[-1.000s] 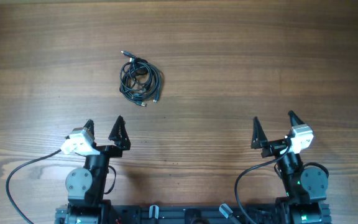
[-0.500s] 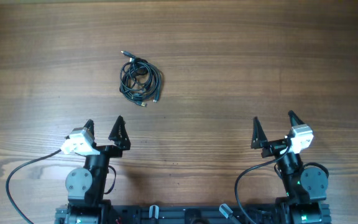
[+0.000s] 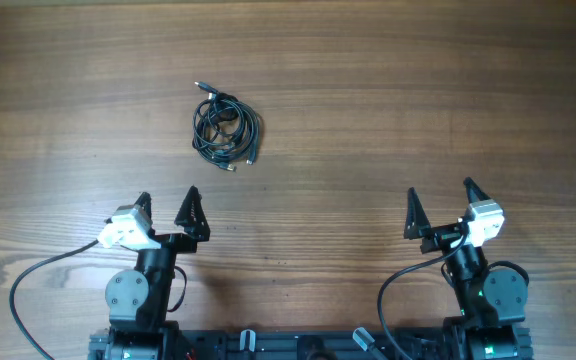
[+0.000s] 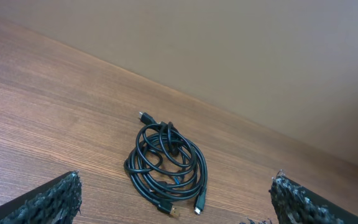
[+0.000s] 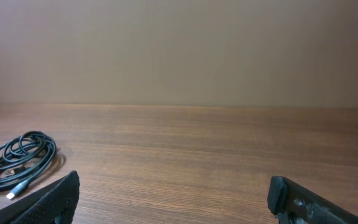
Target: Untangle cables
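Observation:
The cables (image 3: 225, 128) lie as one small coiled black bundle on the wooden table, left of centre, with plug ends sticking out. In the left wrist view the cables (image 4: 166, 163) sit ahead of my fingers, a gold-tipped plug pointing toward me. The right wrist view catches the cables (image 5: 18, 160) at its far left. My left gripper (image 3: 166, 200) stands open near the front edge, well short of the bundle and empty. My right gripper (image 3: 438, 193) is open and empty too, far to the right of the bundle.
Brown wooden tabletop (image 3: 388, 90) spreads around the bundle. A plain beige wall (image 5: 179, 50) rises behind the table's far edge. Thick black arm wires (image 3: 38, 280) trail by the arm bases at the front edge.

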